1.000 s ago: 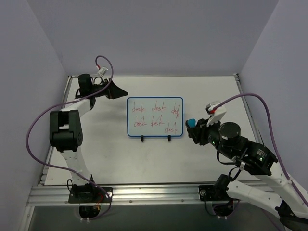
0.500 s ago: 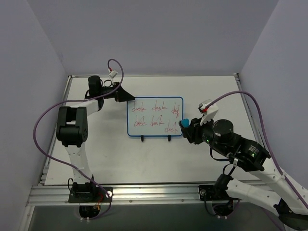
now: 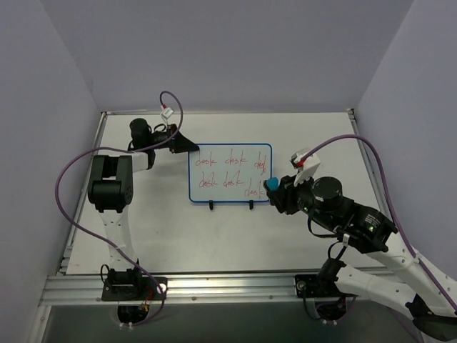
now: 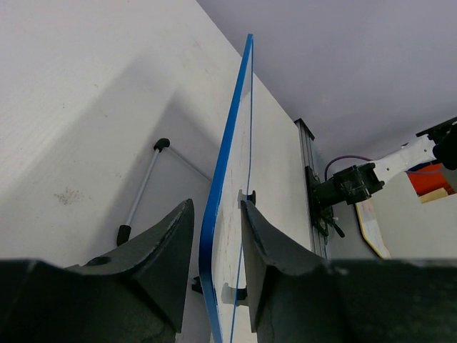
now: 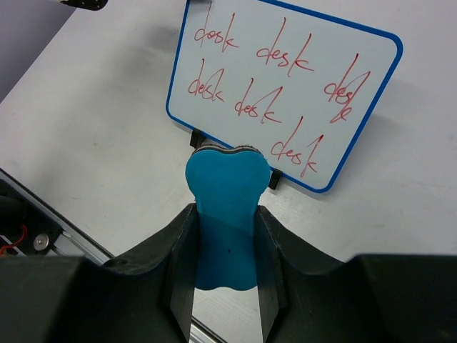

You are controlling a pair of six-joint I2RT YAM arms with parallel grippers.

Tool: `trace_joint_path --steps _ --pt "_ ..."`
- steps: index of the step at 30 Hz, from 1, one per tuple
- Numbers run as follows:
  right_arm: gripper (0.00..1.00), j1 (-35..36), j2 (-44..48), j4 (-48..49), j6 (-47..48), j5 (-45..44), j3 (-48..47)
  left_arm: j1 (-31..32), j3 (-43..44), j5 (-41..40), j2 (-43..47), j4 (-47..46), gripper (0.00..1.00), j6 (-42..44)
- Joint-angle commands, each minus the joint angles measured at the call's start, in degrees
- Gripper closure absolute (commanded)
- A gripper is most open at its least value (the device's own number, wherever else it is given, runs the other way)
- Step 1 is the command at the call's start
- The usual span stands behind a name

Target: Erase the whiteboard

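Right gripper, at the near right, is clamped on the blue eraser, whose rounded end points far and left at the whiteboard. The board stands upright on its two black feet in the middle of the table, long axis running left to right, its red words facing the near side. In the top view the eraser sits right at the board's right frame, by the lowest word (whether it touches, I cannot tell). So the wipe has to travel leftward along that axis, and the right arm is the one placed to do it. Farther off, the left gripper straddles the board's left edge, jaws narrowed but a sliver short of pinching it. A second earlier it stood wide and a little farther left, and the eraser was farther right. No writing is gone yet.
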State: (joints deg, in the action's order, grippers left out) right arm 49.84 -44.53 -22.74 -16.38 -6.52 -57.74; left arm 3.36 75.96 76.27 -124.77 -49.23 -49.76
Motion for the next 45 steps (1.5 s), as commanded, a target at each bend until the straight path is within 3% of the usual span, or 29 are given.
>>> trace_joint_path --steps 1,7,11,20,22,25,29,36,45 --pt "0.82 -0.01 -0.55 2.79 0.91 0.63 0.87 -1.16 0.15 2.74 -1.17 -15.33 0.60 -7.71" --pt "0.83 -0.01 -1.96 4.54 1.09 1.34 1.57 -1.42 0.59 3.45 -3.37 -23.96 0.69 -15.36" --pt "0.83 -0.01 -3.01 5.08 1.26 1.95 1.66 -1.33 0.85 3.62 -4.43 -27.67 0.70 -19.14" --pt "0.84 -0.01 -3.89 6.48 1.53 1.87 2.28 -1.33 -0.20 3.18 -4.43 -28.20 0.71 -18.36" --pt "0.85 -0.01 -4.59 6.92 1.62 1.52 2.63 -1.33 -0.64 3.01 -4.43 -28.02 0.80 -17.83" --pt "0.86 -0.01 -6.35 7.97 1.44 1.34 2.45 -1.24 -1.17 2.57 -4.34 -26.54 0.94 -16.34" --pt "0.87 -0.01 -8.11 9.56 1.35 1.34 2.19 -1.16 -1.87 1.61 -3.29 -22.06 0.98 -11.17" --pt "0.89 -0.01 -15.04 14.82 0.83 -1.28 2.28 -0.72 -3.54 -0.85 0.58 -5.81 0.98 3.60" --pt "0.93 0.16 -30.94 24.48 -3.48 -10.61 -0.97 -0.45 -6.26 -3.06 4.27 -0.26 0.98 11.87"
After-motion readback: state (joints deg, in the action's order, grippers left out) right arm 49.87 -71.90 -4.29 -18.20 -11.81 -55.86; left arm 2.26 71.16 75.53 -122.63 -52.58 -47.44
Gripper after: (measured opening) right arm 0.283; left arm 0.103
